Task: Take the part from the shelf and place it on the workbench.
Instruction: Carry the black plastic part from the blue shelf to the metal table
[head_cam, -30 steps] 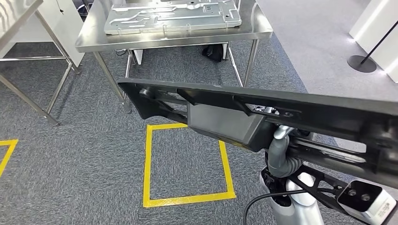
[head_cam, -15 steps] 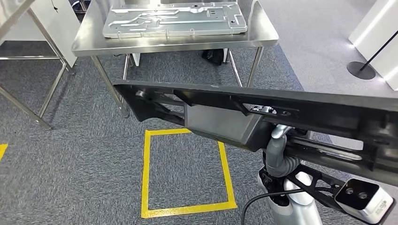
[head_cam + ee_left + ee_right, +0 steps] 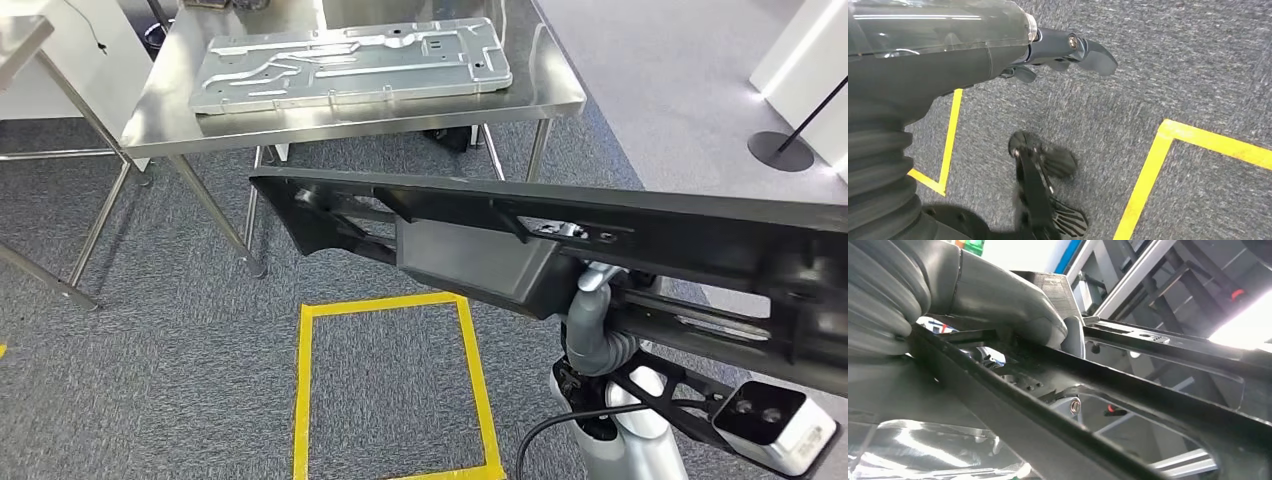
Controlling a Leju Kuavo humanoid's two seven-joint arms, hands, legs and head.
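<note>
Right robot hand grips the long black part; left robot hand hangs empty, fingers loosely apart

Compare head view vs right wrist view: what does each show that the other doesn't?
Head view alone: the steel workbench ahead with a silver stamped metal panel lying on it, the yellow taped floor square on grey carpet, and the long black plastic part stretched across the picture.

Right wrist view alone: the right hand with its thick grey thumb pressed on the part's rail, and grey shelving beams behind.

Both: the black part, carried off the floor, not yet on the workbench.
</note>
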